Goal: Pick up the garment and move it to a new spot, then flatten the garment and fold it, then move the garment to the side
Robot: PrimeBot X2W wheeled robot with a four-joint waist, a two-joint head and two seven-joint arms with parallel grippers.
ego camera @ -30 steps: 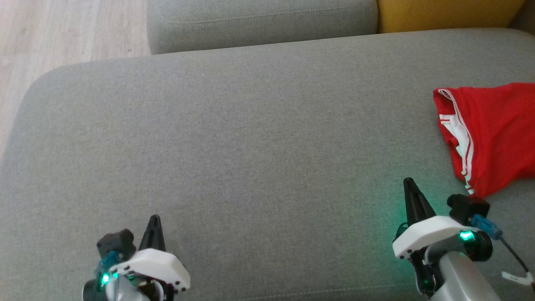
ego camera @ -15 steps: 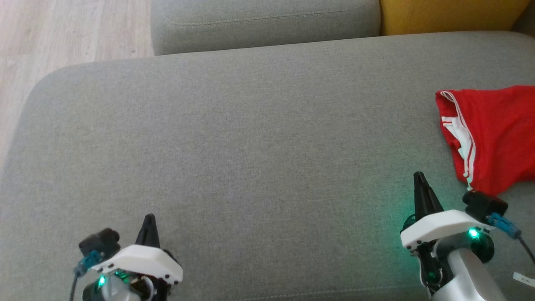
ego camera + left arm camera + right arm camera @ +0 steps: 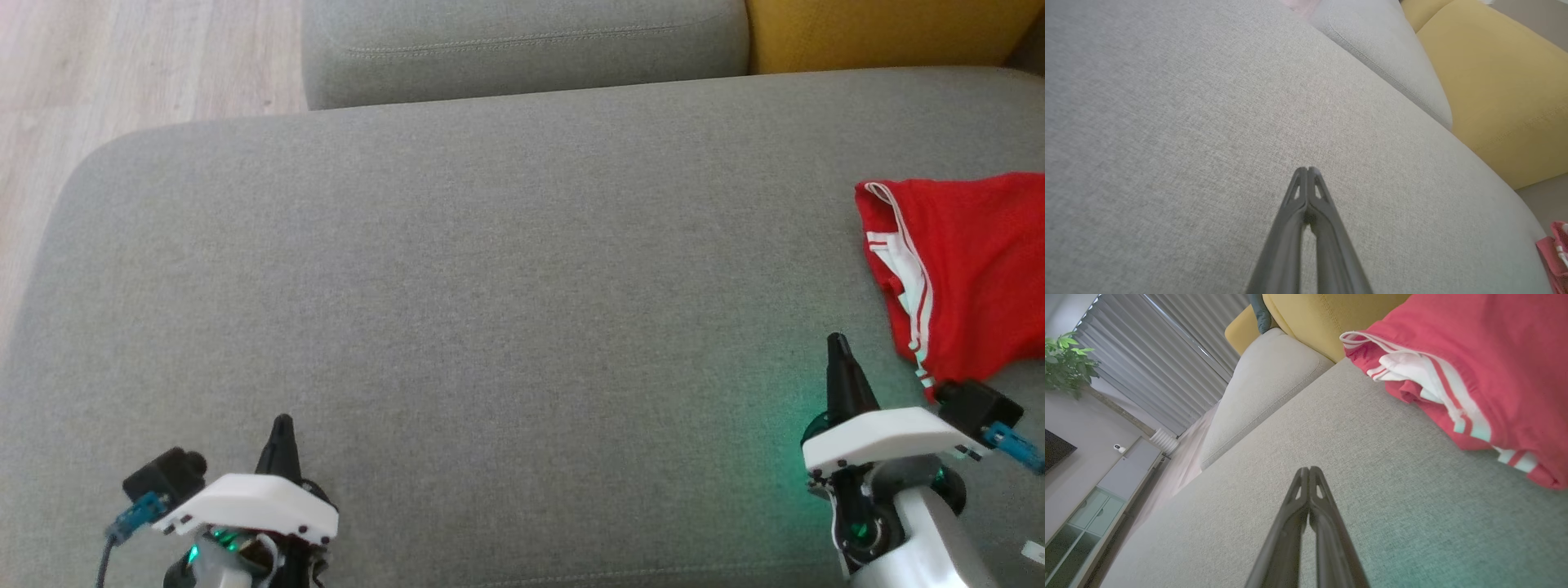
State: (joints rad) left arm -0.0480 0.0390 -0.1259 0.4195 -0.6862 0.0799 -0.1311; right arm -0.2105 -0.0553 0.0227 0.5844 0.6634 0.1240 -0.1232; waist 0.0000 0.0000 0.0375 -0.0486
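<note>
- On the right edge of the grey sofa seat [image 3: 490,286], the red garment [image 3: 971,261] is lying in a flat, layered bundle. Its white-striped edge is facing the middle, and part of it is running out of the head view.
- The right jaws are sitting together, fingers [image 3: 1284,539] pressing tip to tip and gripping nothing. They are pointing past the garment's near corner, just beside it and not touching, probably because this is the arm within reach of the cloth.
- The left jaws are also sitting together and holding nothing. Their fingers [image 3: 1286,245] are pointing over bare seat well apart from the garment, seemingly parking out of the way.
- The wide bare stretch of seat between the arms is looking like the room meant for spreading and folding.
- I am not managing to tell whether the garment is awaiting its first pick-up, though its layered lie is suggesting the folding is already done.
</note>
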